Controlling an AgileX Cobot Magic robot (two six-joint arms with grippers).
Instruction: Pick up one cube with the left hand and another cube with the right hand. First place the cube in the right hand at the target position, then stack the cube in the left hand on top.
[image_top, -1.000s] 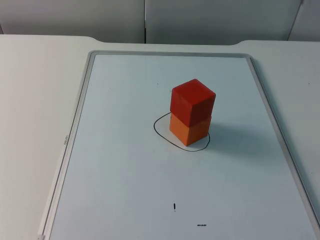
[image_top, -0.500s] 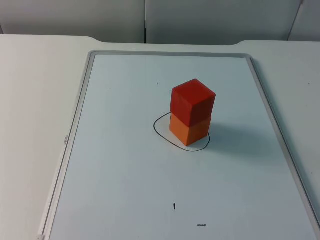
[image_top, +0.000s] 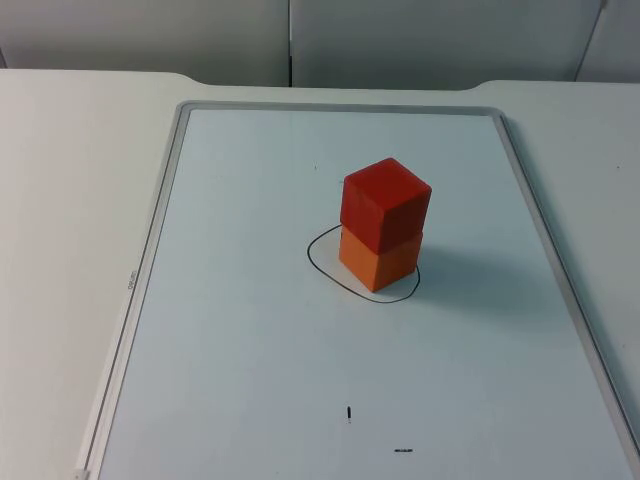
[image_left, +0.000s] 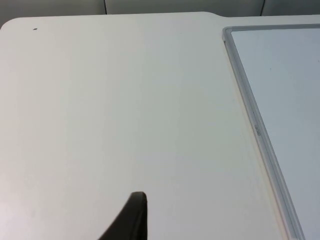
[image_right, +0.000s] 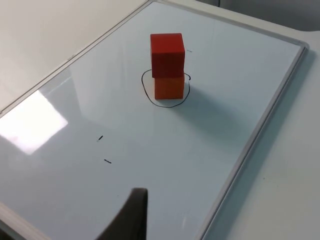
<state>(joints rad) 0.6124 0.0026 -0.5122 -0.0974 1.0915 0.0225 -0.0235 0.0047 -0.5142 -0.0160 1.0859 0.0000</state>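
Stack complete: red cube (image_top: 385, 203) on orange cube (image_top: 379, 260), inside the ring. Keep both arms clear; finger state cannot be told.

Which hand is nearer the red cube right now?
Likely the right. The right hand looks across the whiteboard at the red cube stacked on the orange cube. The left hand hangs over bare table beside the whiteboard's frame.
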